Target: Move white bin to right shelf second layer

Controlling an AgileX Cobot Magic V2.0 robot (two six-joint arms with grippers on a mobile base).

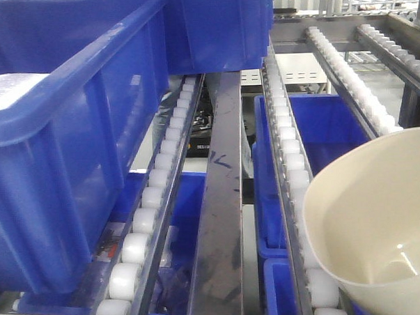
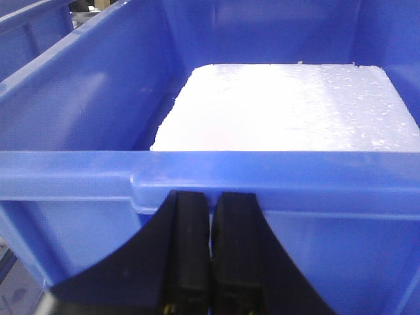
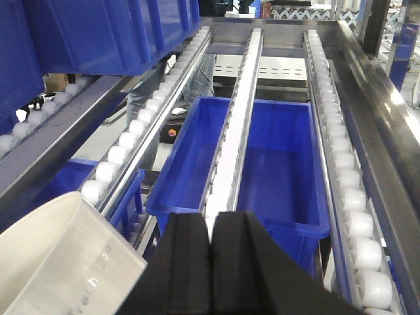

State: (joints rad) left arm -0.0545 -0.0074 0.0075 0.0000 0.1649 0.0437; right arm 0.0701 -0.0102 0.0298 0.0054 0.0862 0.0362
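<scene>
1. Steel rails lined with white rollers (image 1: 162,147) fill the front view, sloping, with blue crates (image 3: 262,154) visible on a lower level through the gaps between them.
2. On my right side, the white bin (image 1: 376,220) sits tilted at the near end of the roller rails (image 3: 341,151); its rim leans against one roller row. I judge this to be the right shelf second layer.
3. The risk I see: the bin rests crooked, so it could tip or slide between the rails. A push from me at the rim would cause this.
4. My right pincer (image 3: 211,262) has its fingers together and holds nothing; the bin's wall (image 3: 65,262) is just beside it.
5. My left pincer (image 2: 210,249) is also closed and empty, close in front of the rim of a large blue crate (image 2: 85,177) with a white foam block (image 2: 289,108) inside. I cannot tell if it touches the crate.
</scene>
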